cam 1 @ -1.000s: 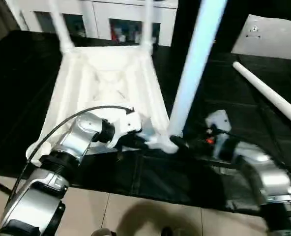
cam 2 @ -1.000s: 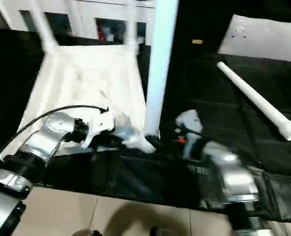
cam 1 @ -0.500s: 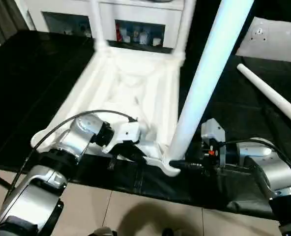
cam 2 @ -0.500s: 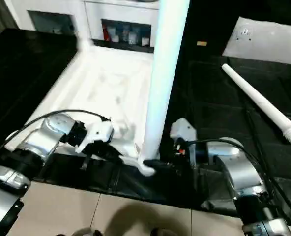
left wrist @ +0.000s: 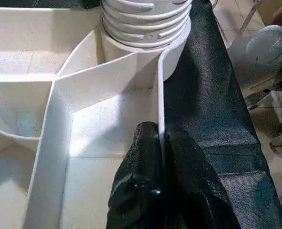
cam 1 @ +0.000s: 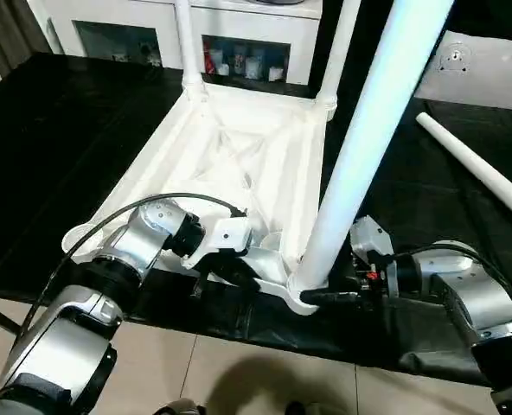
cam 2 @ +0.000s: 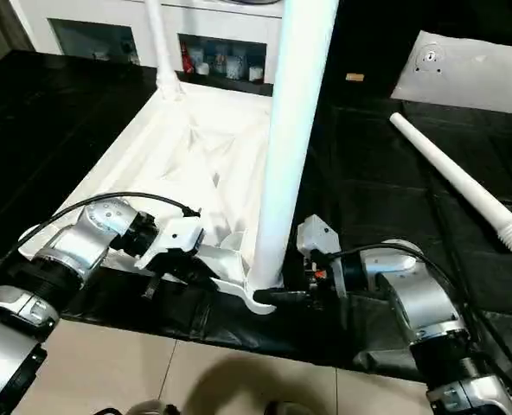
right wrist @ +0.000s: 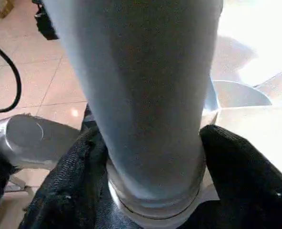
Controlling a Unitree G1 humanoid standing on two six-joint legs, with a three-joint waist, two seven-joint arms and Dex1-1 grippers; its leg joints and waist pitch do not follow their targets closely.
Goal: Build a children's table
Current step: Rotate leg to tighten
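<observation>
Left wrist view: left end effector [left wrist: 161, 143] clamped on the near rim of the upturned children's table [cam 1: 230, 160] on the bench [cam 1: 57, 112]. Right end effector [right wrist: 150, 143] apparently grips the near-right leg [cam 1: 360, 147].

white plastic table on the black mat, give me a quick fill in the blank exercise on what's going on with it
1. The white plastic tabletop lies ribbed underside up on the ____ mat.
2. The left gripper is pinched shut on the tabletop's thin ____.
3. The right gripper has one finger on each side of the upright white leg, low down near the corner ____.
4. One loose white tapered leg lies on the mat on the robot's ____ side.

Missing words: black; rim; socket; right
</observation>
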